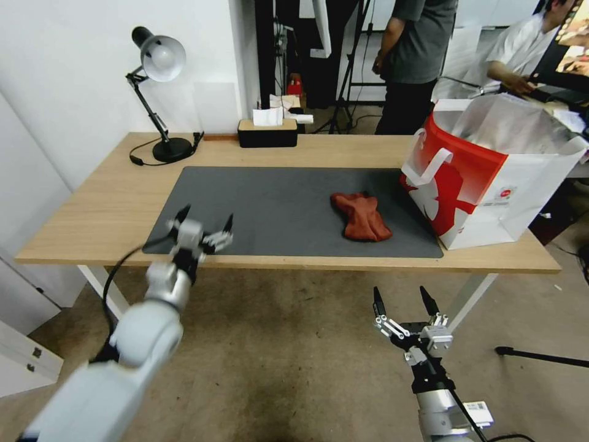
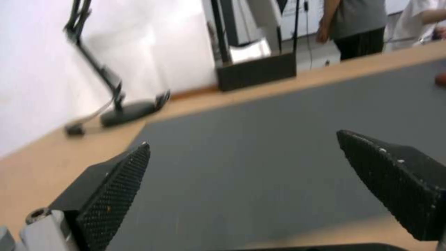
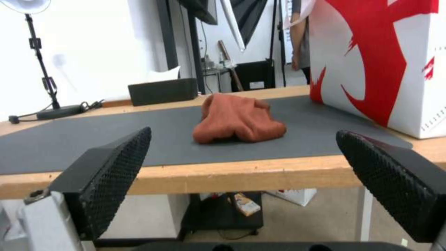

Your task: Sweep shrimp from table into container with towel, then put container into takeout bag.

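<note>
The right gripper point(image 1: 404, 298), held spread and empty below the table's point(image 1: 86, 215) front edge, and the left gripper point(image 1: 205, 222), likewise spread over the mat's point(image 1: 270, 202) front-left corner, are kept clear of the towel point(image 1: 361, 216) near the takeout bag point(image 1: 491, 178) at the right end, so the bag could be knocked during a careless reach.

Both arms are pale grey rounded shells ending in silver wrist blocks, with black cables running alongside. The left claw point(image 1: 205, 226) and right claw point(image 1: 404, 302) carry black tapered fingers point(image 3: 107, 181) with dimpled, knobbly pads. A white barcode label sits on the right forearm point(image 1: 475, 414).
</note>
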Controlling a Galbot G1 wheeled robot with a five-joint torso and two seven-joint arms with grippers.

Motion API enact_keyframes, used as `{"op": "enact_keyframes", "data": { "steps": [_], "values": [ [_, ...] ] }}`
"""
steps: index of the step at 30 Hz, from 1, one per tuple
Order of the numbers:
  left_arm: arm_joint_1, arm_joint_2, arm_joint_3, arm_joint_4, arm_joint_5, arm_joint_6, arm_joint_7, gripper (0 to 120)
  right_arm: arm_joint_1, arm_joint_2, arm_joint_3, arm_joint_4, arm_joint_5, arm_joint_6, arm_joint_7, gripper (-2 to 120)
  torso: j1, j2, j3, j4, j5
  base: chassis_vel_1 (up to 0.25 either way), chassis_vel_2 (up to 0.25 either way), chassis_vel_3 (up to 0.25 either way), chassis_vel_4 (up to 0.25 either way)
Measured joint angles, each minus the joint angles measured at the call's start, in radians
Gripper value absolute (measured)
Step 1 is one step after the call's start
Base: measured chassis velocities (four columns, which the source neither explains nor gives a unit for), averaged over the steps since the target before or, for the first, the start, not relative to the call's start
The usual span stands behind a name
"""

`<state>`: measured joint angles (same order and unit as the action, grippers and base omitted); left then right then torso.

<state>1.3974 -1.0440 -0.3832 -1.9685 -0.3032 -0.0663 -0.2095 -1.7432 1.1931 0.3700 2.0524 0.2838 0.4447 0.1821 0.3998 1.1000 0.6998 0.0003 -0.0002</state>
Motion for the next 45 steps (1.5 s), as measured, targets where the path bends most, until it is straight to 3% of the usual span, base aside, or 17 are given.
{"op": "enact_keyframes", "data": {
  "steps": [1,3,4,6,11,14,25,45],
  "values": [
    [0.0,0.0,0.0,0.0,0.0,0.0,0.0,100,0.0,0.0,0.0,0.0,0.0,0.0,0.0,100,0.0,0.0,0.0,0.0,0.0,0.0,0.0,0.0,0.0],
    [0.091,-0.033,-0.037,-0.002,0.025,-0.048,0.014,100,0.005,-0.008,0.006,0.009,0.008,-0.007,0.0,100,0.0,0.0,0.0,-0.0001,0.0002,0.0,0.0,0.0,0.0],
    [0.091,-0.033,-0.037,-0.002,0.025,-0.048,0.014,100,0.005,-0.008,0.006,0.009,0.008,-0.007,0.0,100,0.0,0.0,0.0,-0.0001,0.0002,0.0,0.0,0.0,0.0],
    [0.148,-0.066,-0.065,-0.002,0.036,-0.08,0.023,100,0.006,-0.015,0.013,0.018,0.026,-0.03,-0.001,100,0.0,0.0,0.0,-0.0005,0.0004,0.0,0.0,0.0,0.0],
    [0.203,-0.098,-0.08,0.004,0.05,-0.12,0.031,100,0.009,-0.022,0.018,0.017,0.039,-0.048,0.0,100,0.0,0.0,0.0,-0.0003,0.0004,0.0,0.0,0.0,0.0],
    [0.238,-0.121,-0.083,0.037,0.061,-0.188,0.049,100,0.016,-0.029,0.02,0.008,0.04,-0.071,-0.01,100,0.0,0.0,0.0,-0.0003,0.0002,0.0,0.0,0.0,0.0],
    [0.224,-0.129,-0.072,0.055,0.037,-0.279,0.068,100,0.02,-0.032,0.02,-0.002,0.041,-0.079,-0.068,100,0.0,0.0,0.0,-0.0003,0.0002,0.0,0.0,0.0,0.0],
    [0.217,-0.135,-0.064,0.058,0.032,-0.285,0.068,100,0.017,-0.036,0.023,0.0,0.039,-0.075,-0.072,100,0.0,0.0,0.0,-0.0003,0.0002,0.0,0.0,0.0,0.0]
  ]
}}
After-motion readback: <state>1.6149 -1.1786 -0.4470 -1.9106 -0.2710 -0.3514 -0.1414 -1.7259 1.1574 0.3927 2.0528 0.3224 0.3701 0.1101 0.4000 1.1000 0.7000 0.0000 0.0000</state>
